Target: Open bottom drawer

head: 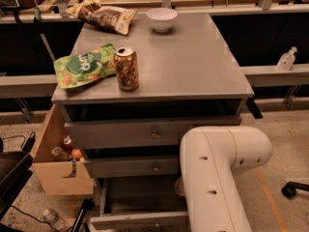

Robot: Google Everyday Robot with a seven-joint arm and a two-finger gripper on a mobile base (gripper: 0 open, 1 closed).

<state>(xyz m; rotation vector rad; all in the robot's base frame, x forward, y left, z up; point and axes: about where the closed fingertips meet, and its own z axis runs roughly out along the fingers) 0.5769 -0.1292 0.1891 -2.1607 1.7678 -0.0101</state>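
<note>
1. Fingers are hidden behind the robot's white arm [217, 178], so whether they are parted or clenched cannot be told. The gripper [179, 187] shows only as a pale sliver at the arm's left edge, low down over the open drawer space.
2. At the very bottom of the view, the bottom drawer [125, 220] stands pulled out from the desk. Its slim grey front is nearest the camera, its small knob [155, 224] is just visible at the frame edge, and its dark inside is open to view behind the front.
3. Above it sits the middle drawer [130, 167], set back from the bottom one's front, and above that the taller top drawer [120, 132]. Each has a small knob at its centre.
4. A cardboard box [58, 178] stands against the desk's left side, with a few small items inside.
5. On the grey desk [193, 66] a can [126, 69] stands upright near the front left, touching a green bag [82, 70] lying to its left.
6. Towards the far edge lie a brown bag [104, 18] and, to its right, a white bowl [161, 19], set apart from each other.
7. Beyond the desk's right side, a spray bottle [287, 59] stands on a ledge.
</note>
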